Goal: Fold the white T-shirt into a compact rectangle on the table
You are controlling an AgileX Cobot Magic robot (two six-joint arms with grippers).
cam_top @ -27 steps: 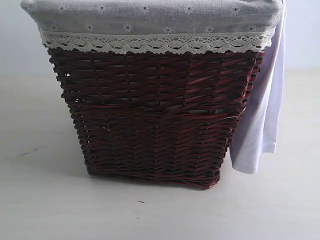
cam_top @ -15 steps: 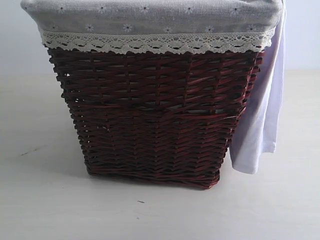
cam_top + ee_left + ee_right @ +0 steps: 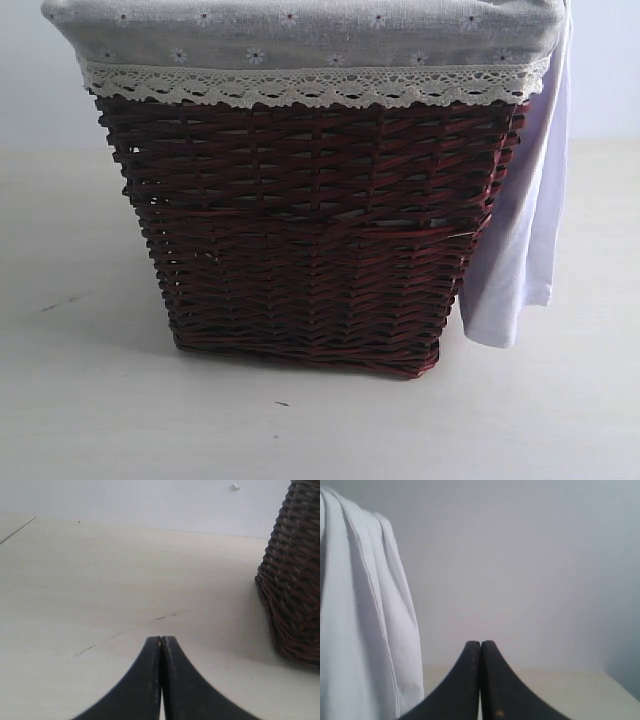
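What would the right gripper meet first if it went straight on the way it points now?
Nothing near, it seems: ahead of the shut right gripper lies only table, then wall. The white T-shirt hangs beside that line.

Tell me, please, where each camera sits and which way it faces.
Exterior view: low by the table, facing the wicker basket; no robot part shows.
Left wrist view: behind the shut left claw, looking along the table.
Right wrist view: behind the shut right claw, facing the white T-shirt.
Shared: exterior and left wrist show the wicker basket.
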